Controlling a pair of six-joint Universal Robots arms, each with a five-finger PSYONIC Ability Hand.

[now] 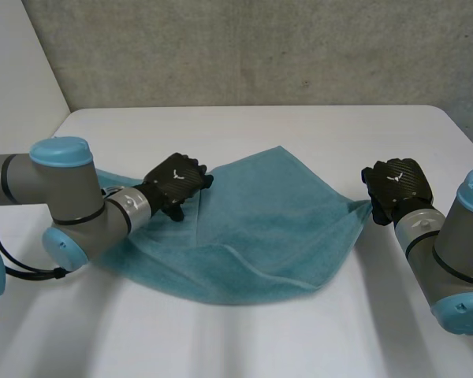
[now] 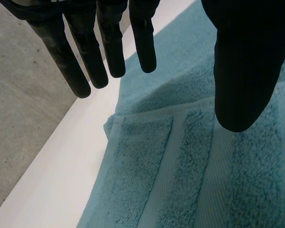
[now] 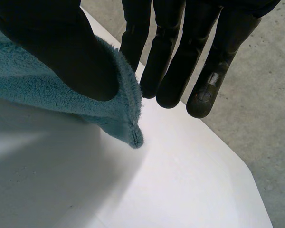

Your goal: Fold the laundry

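Presently mid-task, by judgement. Found a teal towel [image 1: 260,228] lying loosely on the white table [image 1: 221,339] between the two arms, with one layer lapped over another and a hem line crossing the near part. Noted the left hand [image 1: 176,179] over the towel's far-left edge, fingers straight, thumb set apart, gripping nothing. Noted the right hand [image 1: 396,187] at the towel's right corner, nipping that corner between thumb and straight fingers and holding it clear of the table. Assessed as one rough fold at most: outline uneven, edges unmatched. Left to do: carry the held corner across, square the edges, flatten, then fold again.
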